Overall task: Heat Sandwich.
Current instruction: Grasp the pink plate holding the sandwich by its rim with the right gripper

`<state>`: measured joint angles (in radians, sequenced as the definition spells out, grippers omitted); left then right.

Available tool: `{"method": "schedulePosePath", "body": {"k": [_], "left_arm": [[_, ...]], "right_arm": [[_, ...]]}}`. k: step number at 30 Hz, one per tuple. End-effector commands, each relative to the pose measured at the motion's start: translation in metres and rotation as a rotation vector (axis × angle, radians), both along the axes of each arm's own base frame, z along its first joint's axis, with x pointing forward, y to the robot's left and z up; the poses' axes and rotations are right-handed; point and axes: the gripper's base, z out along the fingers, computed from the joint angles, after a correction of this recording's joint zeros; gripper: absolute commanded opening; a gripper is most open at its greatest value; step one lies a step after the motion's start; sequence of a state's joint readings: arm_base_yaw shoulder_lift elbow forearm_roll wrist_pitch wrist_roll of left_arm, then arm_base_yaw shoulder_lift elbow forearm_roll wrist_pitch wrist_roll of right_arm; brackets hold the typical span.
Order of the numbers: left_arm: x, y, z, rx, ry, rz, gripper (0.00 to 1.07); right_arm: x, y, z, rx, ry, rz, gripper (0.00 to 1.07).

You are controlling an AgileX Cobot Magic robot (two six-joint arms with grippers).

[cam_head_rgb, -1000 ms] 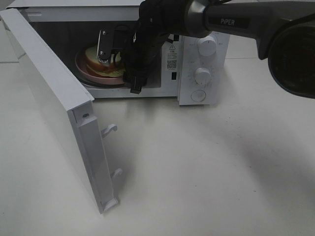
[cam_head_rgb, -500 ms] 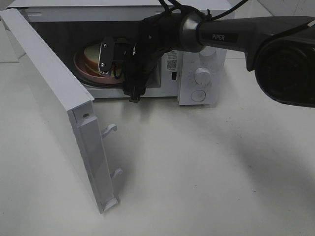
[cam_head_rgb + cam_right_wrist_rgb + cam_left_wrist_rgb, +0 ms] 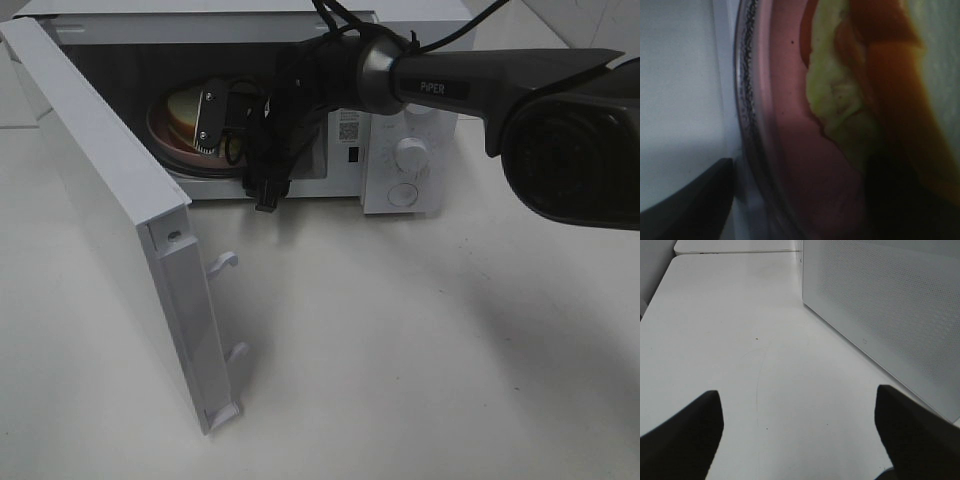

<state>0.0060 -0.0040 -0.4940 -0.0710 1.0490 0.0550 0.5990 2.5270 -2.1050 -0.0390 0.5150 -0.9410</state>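
1. While the microwave [image 3: 380, 180] door [image 3: 90, 180] stands swung wide, I see the sandwich [image 3: 185, 108] lying on a pink plate [image 3: 160, 128] inside the cavity.
2. My right end effector [image 3: 218, 128] reaches into the opening with its jaws spread, just beside the sandwich. Its wrist view shows the plate rim and the filling close up.
3. My left end effector [image 3: 797, 440] hangs open over the white counter [image 3: 740, 340], near a white perforated panel [image 3: 890, 305].

Smooth plastic m/wave door [image 3: 100, 170], matt table [image 3: 420, 340].
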Motion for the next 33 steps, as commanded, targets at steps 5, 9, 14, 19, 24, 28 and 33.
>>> {"method": "schedulePosePath", "body": {"k": [5, 9, 14, 19, 24, 28, 33], "left_arm": [[-0.0018, 0.0002, 0.0, -0.003, -0.026, -0.002, 0.76], [-0.0018, 0.0002, 0.0, -0.003, -0.026, -0.002, 0.76], [-0.0018, 0.0002, 0.0, -0.003, -0.026, -0.002, 0.76], [-0.0018, 0.0002, 0.0, -0.003, -0.026, -0.002, 0.76], [-0.0018, 0.0002, 0.0, -0.003, -0.026, -0.002, 0.76], [-0.0018, 0.0002, 0.0, -0.003, -0.026, -0.002, 0.76], [-0.0018, 0.0002, 0.0, -0.003, -0.026, -0.002, 0.76]], "right_arm": [[0.0018, -0.0021, -0.0178, 0.002, 0.028, -0.021, 0.55], [0.0019, -0.0022, -0.0178, -0.002, 0.025, -0.015, 0.3], [0.0015, -0.0018, -0.0179, -0.003, 0.026, -0.014, 0.0], [0.0007, -0.0009, -0.018, -0.003, 0.028, -0.012, 0.0], [0.0, -0.0014, -0.0186, -0.009, 0.037, -0.013, 0.0], [-0.0005, -0.0018, -0.0189, -0.014, 0.043, -0.013, 0.0], [-0.0007, -0.0019, -0.01, -0.011, 0.035, -0.01, 0.0]]}}
